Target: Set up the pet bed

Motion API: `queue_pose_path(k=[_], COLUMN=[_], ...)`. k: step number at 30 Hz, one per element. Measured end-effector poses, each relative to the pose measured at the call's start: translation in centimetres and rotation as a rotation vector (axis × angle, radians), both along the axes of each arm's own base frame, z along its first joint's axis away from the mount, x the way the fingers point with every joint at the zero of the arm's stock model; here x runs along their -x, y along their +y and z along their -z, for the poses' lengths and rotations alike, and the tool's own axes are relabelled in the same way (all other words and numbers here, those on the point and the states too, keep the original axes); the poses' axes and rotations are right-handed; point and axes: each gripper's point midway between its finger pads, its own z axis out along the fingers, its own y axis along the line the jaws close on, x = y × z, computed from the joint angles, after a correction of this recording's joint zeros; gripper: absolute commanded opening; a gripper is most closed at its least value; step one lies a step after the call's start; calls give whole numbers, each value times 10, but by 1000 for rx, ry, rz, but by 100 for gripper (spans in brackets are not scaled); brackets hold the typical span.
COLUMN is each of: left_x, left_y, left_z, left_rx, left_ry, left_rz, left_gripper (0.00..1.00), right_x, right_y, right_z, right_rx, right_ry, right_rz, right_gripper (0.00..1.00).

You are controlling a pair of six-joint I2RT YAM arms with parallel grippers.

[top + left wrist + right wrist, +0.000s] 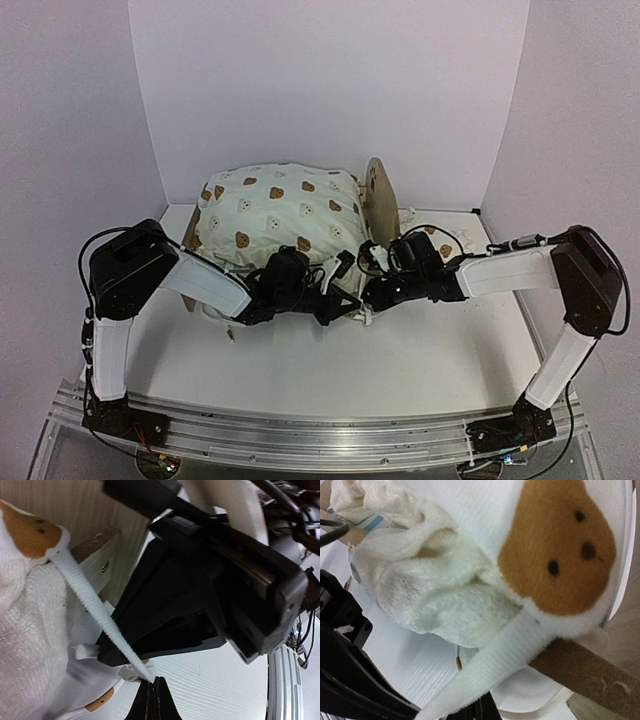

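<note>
The pet bed (378, 200) stands at the back middle of the table, its light-wood end board upright. The cream bear-print duvet (275, 210) is heaped over it. Both grippers meet at the bed's near right corner. My left gripper (343, 298) (155, 681) is shut on the end of a thin white tie string (95, 605), which runs taut up to the duvet corner (30, 530). My right gripper (368, 292) (482, 709) is shut at the bottom edge, and a wide cream tie string (505, 652) from the duvet's bear-print corner (555, 545) runs into it.
The right gripper's black body (225, 590) fills the left wrist view, close above the left jaws. A wooden bed rail (580, 672) passes under the duvet corner. A cream bear-print piece (438, 243) lies right of the end board. White walls stand behind and beside the table.
</note>
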Motion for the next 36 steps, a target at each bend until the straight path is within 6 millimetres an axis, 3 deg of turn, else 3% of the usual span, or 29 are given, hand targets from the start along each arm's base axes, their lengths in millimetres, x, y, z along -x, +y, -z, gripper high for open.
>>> queue_pose_path(k=[4, 9, 11, 13, 17, 19, 24, 27, 31, 36], left_x=[5, 1, 1, 5, 11, 11, -19, -35, -34, -29], left_y=[2, 12, 17, 23, 38, 44, 53, 59, 62, 62], left_z=[-6, -2, 3, 8, 14, 9, -15, -18, -7, -1], left_rx=[19, -5, -28, -68, -154, -176, -203, -216, -236, -233], left_ry=[-36, -96, -129, -180, -301, -385, -606, -725, -840, -880], left_rz=[66, 142, 179, 234, 331, 366, 307, 258, 279, 322], left_gripper=[2, 34, 41, 40, 22, 21, 22, 28, 39, 38], right_x=[-2, -4, -5, -5, -9, -10, -11, -11, -9, -7], right_y=[12, 19, 21, 24, 31, 33, 35, 38, 40, 43], right_z=[1, 8, 9, 8, 8, 11, 14, 11, 8, 6], right_rx=[-70, -116, -129, -147, -179, -185, -191, -202, -211, -215], right_ry=[-26, -50, -57, -69, -93, -98, -106, -118, -126, -141], right_rz=[-27, -42, -49, -58, -75, -79, -89, -102, -125, -156], right_gripper=[0, 0, 0, 0, 0, 0, 0, 0, 0, 0])
